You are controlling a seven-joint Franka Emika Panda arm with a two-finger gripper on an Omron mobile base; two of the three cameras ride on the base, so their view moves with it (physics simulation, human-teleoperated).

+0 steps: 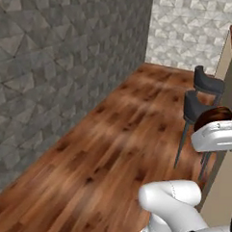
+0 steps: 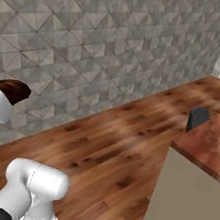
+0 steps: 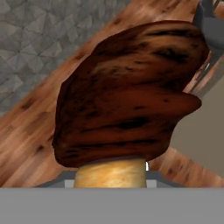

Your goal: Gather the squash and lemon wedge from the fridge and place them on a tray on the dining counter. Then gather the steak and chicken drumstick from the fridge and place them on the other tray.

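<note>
Wood floor behind; gripper point(image 3: 111, 177) pinching chicken drumstick point(image 3: 127, 96) by pale bone end, meaty end pointing away w/ long axis along gripper.

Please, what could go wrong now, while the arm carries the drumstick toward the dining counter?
1. The gripper seems to hold the chicken drumstick only at its pale bone end, with the heavy dark meat beyond; it may tilt or slip and fall on the wooden floor.
2. The black stools stand beside the dining counter; the arm or base could hit them when approaching.
</note>
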